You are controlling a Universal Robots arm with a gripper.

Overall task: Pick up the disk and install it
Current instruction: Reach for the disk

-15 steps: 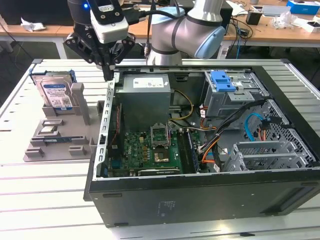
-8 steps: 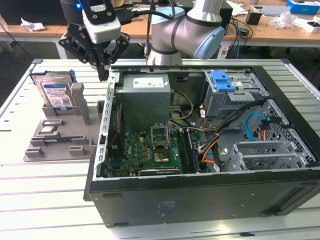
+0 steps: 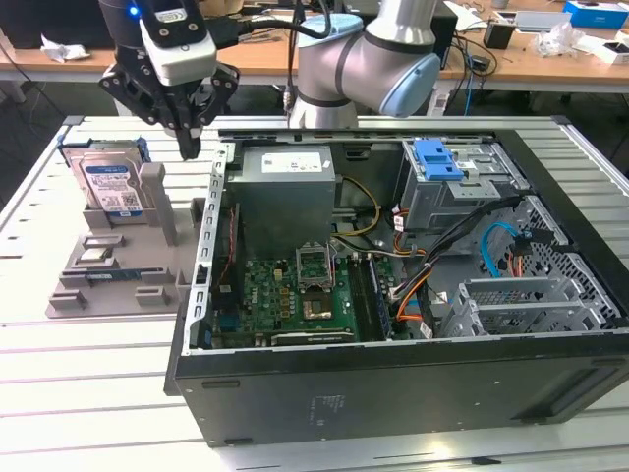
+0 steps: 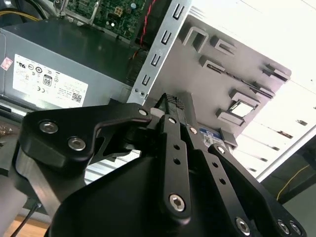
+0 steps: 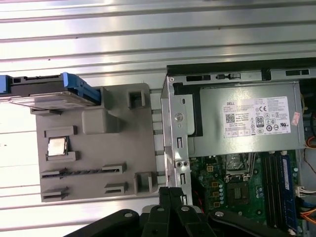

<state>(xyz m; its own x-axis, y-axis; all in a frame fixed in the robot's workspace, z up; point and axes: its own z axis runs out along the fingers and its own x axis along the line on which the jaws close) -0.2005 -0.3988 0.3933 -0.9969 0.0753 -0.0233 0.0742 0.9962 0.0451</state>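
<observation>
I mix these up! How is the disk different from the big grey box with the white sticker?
The disk is small and flat; the power supply box is much bigger and blocky. The disk stands upright in a grey holder outside the computer case; the box sits inside it. The disk has blue edging; the box has none. Both carry printed labels.

disk (image 3: 110, 185) | silver, blue-and-white label, blue bracket; upright on edge | slotted in grey holder (image 3: 162, 251)
</observation>
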